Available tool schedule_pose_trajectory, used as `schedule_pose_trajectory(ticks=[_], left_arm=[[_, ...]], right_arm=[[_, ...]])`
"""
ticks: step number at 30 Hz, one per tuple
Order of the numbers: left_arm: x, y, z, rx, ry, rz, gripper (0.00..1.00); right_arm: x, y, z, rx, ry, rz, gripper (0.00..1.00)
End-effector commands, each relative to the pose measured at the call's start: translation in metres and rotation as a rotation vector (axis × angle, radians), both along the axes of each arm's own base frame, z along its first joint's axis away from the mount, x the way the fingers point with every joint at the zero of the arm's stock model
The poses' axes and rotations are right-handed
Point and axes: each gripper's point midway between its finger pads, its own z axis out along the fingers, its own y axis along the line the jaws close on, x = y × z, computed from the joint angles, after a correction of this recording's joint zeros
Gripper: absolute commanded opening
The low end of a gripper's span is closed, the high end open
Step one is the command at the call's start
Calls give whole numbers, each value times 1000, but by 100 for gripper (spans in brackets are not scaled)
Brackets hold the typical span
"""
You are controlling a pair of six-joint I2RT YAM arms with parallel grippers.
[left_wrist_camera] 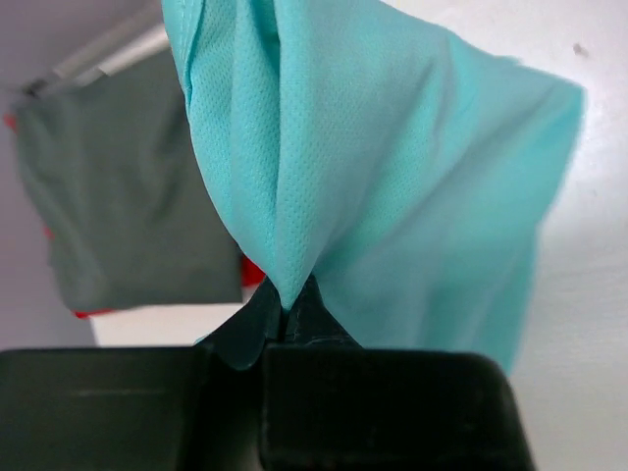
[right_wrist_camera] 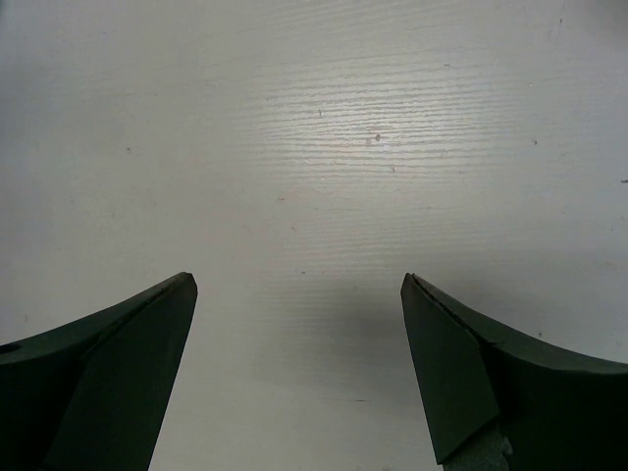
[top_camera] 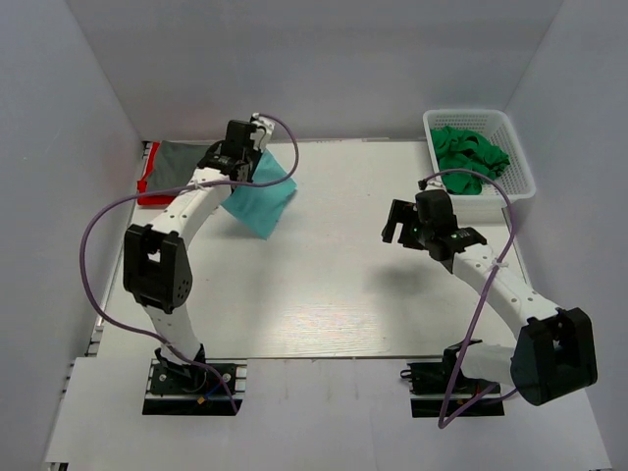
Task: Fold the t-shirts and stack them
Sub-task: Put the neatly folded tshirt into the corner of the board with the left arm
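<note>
left gripper (left_wrist_camera: 291, 312) is clamping a bunched fold of the teal shirt (left_wrist_camera: 392, 177), which is hanging from it well left of the basket (top_camera: 522, 167). grey shirt (top_camera: 186, 162) is lying folded on the red shirt (top_camera: 149, 180), farthest left of the basket. right gripper (right_wrist_camera: 297, 285) is hovering just left of the basket, fingers wide apart, holding nothing. green shirt (top_camera: 469, 155) is sitting crumpled inside the basket.

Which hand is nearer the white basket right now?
Right. The right hand hovers open just short of the basket; the left hand is across the table, gripping the teal shirt.
</note>
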Motion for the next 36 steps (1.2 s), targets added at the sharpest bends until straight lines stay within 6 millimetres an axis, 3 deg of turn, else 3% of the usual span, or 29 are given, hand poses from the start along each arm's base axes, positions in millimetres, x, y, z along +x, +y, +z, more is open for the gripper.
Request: schedule_pose_trajectory(ticks=[1, 4, 10, 16, 22, 26, 29, 31, 34, 36], left_arm=[[17, 18, 77, 9, -177, -33, 0], [27, 32, 106, 7, -232, -22, 0], [47, 57, 115, -6, -268, 7, 0], [56, 100, 120, -44, -294, 97, 0], [60, 142, 105, -42, -270, 189, 0], [65, 182, 94, -77, -268, 306, 0], [74, 191, 79, -120, -250, 320, 0], [75, 209, 63, -132, -227, 367, 0], [80, 225, 65, -154, -266, 406, 0], [83, 233, 54, -157, -253, 415, 0]], right_arm=[[8, 0, 24, 18, -55, -19, 90], [10, 0, 26, 17, -54, -21, 90], [13, 1, 31, 3, -44, -13, 90], [18, 4, 36, -1, -40, -3, 90], [23, 10, 33, 20, -16, 9, 90], [26, 17, 34, 36, -10, 22, 90], [30, 21, 34, 42, -2, 27, 90], [32, 21, 34, 48, 2, 24, 90], [34, 25, 35, 53, 3, 31, 90], [35, 27, 34, 63, 6, 35, 90]])
